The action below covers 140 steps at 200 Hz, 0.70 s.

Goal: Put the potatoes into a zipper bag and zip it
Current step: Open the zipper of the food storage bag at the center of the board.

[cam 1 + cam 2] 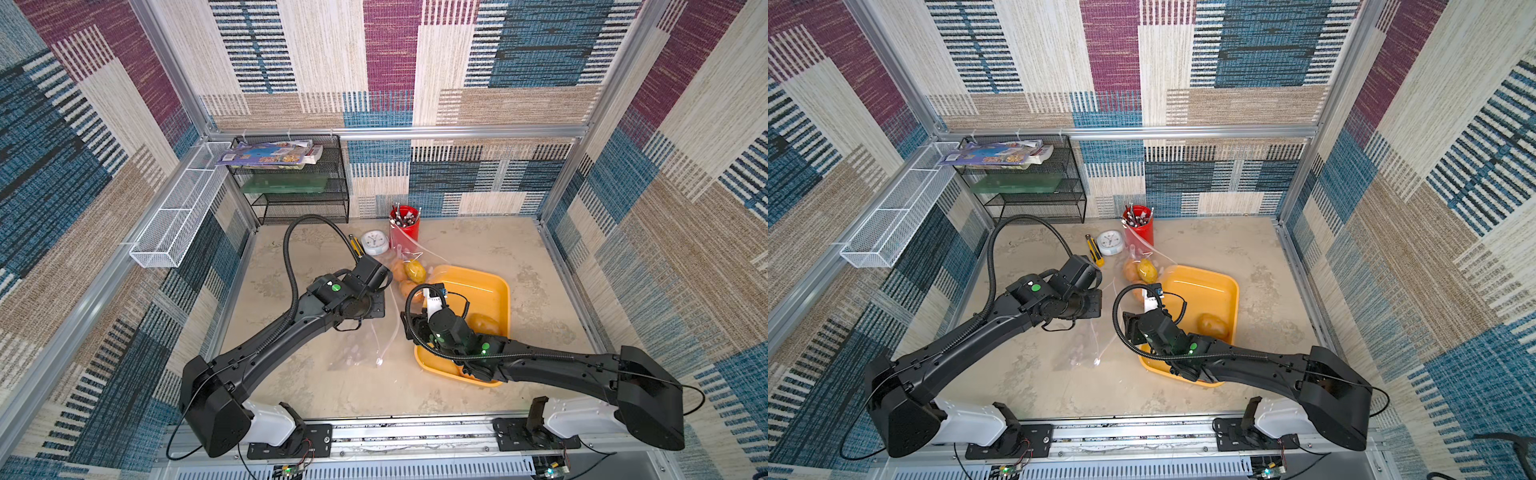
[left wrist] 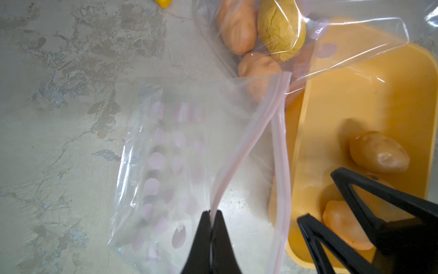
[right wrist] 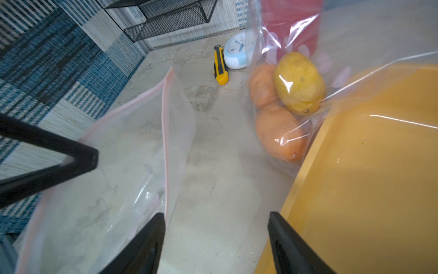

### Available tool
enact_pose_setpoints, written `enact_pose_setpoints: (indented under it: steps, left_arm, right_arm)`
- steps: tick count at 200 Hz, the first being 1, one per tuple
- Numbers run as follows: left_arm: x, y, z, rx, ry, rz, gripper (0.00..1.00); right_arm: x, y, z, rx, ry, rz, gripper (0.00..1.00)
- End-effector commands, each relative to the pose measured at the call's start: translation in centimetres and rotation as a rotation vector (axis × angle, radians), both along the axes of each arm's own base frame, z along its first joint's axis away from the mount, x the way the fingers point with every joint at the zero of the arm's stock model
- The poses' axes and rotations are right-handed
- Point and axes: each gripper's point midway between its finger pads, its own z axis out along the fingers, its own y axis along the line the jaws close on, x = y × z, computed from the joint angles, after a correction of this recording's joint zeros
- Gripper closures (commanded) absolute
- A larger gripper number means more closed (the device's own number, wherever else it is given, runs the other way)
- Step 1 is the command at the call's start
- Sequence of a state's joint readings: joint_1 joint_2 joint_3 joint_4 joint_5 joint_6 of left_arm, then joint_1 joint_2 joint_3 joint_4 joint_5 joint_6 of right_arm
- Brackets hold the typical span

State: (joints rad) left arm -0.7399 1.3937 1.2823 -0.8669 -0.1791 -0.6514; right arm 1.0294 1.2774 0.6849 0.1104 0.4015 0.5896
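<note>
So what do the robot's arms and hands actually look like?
Both arms, left arm and right arm, are matte black with white base housings, looping ribbed black cables and green round markings. The left hand and right hand have slim black triangular fingers.

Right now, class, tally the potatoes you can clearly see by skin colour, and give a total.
Tan-orange potatoes: 4, two inside the zipper bag, two in the yellow tray.
Yellow potato: 1, inside that bag.
Total: 5 in plain sight; more may be hidden.
</note>
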Motion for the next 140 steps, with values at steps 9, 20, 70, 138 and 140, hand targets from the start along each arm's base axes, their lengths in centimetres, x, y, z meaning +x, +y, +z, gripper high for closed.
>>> enact_pose_setpoints:
  steps: [9, 20, 70, 138, 140]
  left_arm:
    - [0.1, -0.2, 0.2, -0.015, -0.024, -0.013, 1.0]
    - [-0.1, -0.4, 0.1, -0.023, -0.019, -0.022, 1.0]
    - [-0.8, -1.2, -0.5, -0.038, -0.001, -0.052, 1.0]
    - [-1.0, -1.5, -0.4, -0.022, -0.018, -0.068, 1.0]
    - [-0.9, -1.5, -0.4, -0.023, -0.018, -0.069, 1.0]
  right_arm:
    - [-0.3, -0.4, 2.9, 0.065, -0.039, -0.007, 0.19]
    - [-0.3, -1.2, 3.3, 0.056, -0.042, -0.034, 0.16]
    - [-0.3, -8.9, 4.5, -0.017, -0.014, -0.283, 0.07]
    - [-0.6, -17.7, -0.5, -0.028, 0.107, -0.43, 0.08]
    - [-0.6, -17.9, -0.7, -0.03, 0.114, -0.432, 0.08]
